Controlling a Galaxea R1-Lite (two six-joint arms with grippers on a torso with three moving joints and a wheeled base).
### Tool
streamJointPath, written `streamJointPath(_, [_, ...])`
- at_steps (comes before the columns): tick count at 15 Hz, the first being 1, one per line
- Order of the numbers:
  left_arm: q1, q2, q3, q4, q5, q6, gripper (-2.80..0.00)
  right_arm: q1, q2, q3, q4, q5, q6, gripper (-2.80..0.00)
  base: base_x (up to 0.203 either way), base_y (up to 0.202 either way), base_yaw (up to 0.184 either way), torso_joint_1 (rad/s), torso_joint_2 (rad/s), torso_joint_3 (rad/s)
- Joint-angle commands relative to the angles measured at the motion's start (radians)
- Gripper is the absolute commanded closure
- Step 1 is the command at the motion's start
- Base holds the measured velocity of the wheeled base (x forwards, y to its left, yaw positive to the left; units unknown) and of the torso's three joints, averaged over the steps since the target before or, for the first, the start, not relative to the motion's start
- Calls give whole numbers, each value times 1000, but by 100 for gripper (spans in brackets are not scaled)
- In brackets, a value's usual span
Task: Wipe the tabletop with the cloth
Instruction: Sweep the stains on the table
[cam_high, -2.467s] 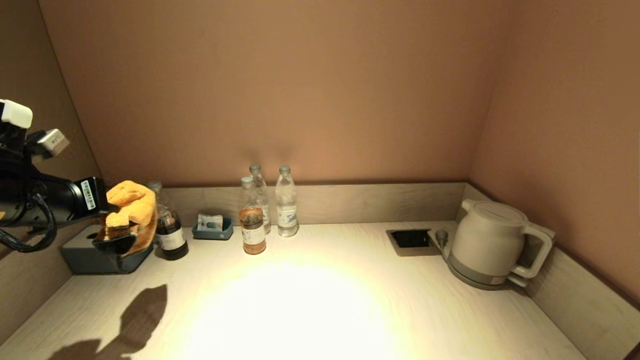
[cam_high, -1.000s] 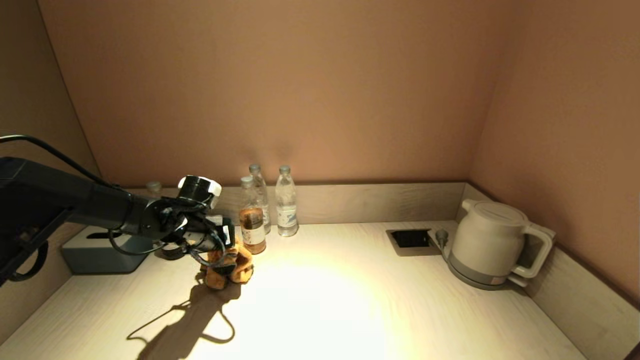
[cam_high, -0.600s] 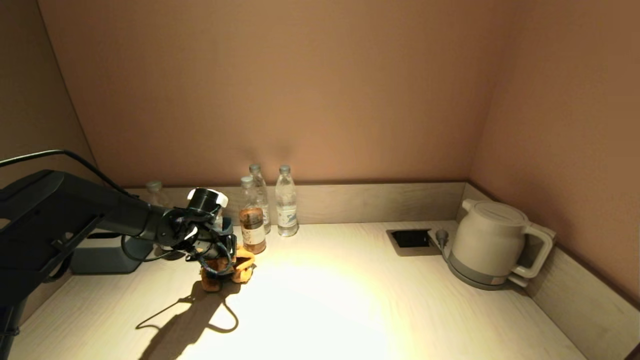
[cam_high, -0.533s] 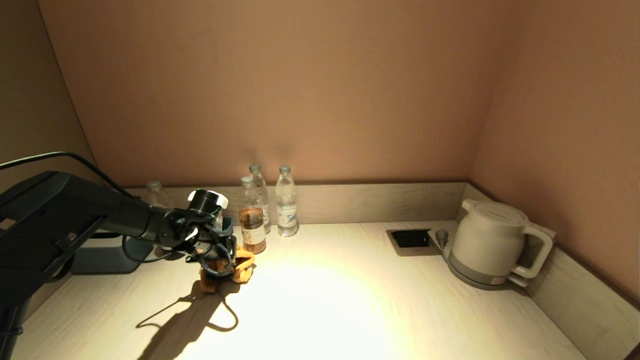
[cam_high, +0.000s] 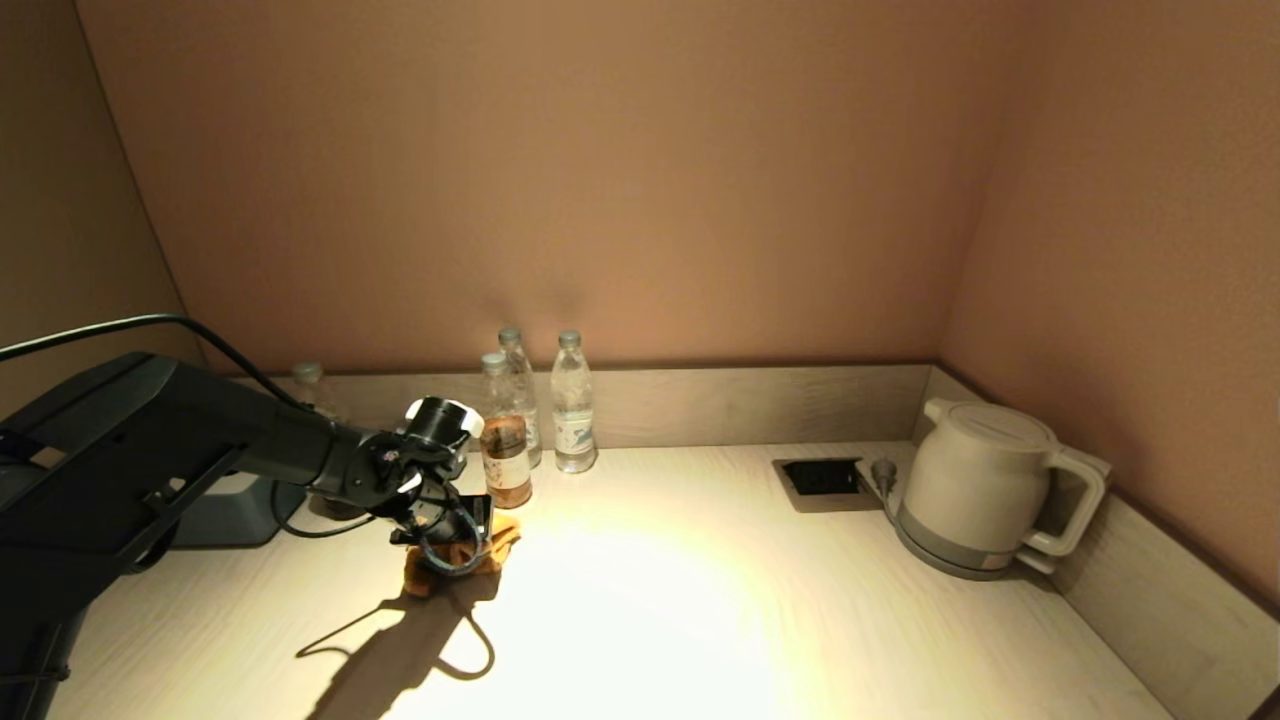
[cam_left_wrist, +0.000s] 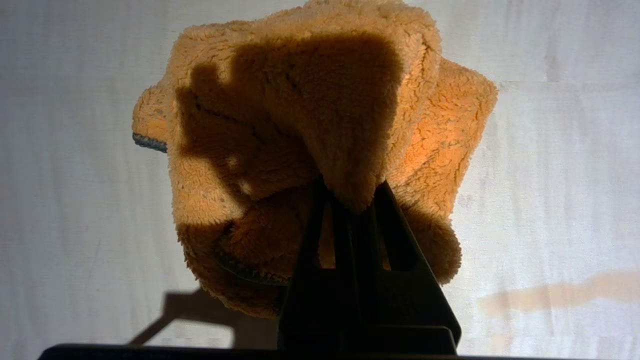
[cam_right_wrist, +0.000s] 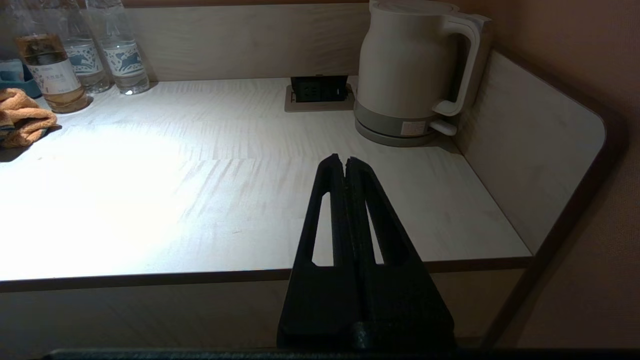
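The orange fleecy cloth (cam_high: 470, 553) lies bunched on the pale wooden tabletop (cam_high: 700, 600), just in front of the brown bottle. My left gripper (cam_high: 452, 540) is shut on the cloth and presses it down on the table. In the left wrist view the cloth (cam_left_wrist: 310, 125) bulges around the shut gripper (cam_left_wrist: 350, 195). The cloth also shows at the far edge of the right wrist view (cam_right_wrist: 22, 117). My right gripper (cam_right_wrist: 345, 162) is shut and empty, parked off the table's front edge; it is out of the head view.
A brown bottle (cam_high: 505, 450) and two clear water bottles (cam_high: 573, 405) stand at the back wall. A grey tissue box (cam_high: 225, 510) sits at back left. A white kettle (cam_high: 985, 490) and a socket plate (cam_high: 822, 480) are at back right.
My left arm carried the cloth from above the tissue box down to the table by the bottles, then slid it a little to the right.
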Motion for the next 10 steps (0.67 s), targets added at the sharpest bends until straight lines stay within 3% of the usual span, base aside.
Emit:
streamJointPath(1, [-32,-7,-5,17,-1,-5,0,0,1,0,0,0,0,0,0,0,0,0,0,0])
streamJointPath(7, [-151,-64,-5,126,-2,-48,0,0,1,0,0,0,1,0,0,0,0,0,0,0])
streamJointPath(10, [-244,-126,9,179,-14,-109,0,0,1,0,0,0,0,0,0,0,0,0,0,0])
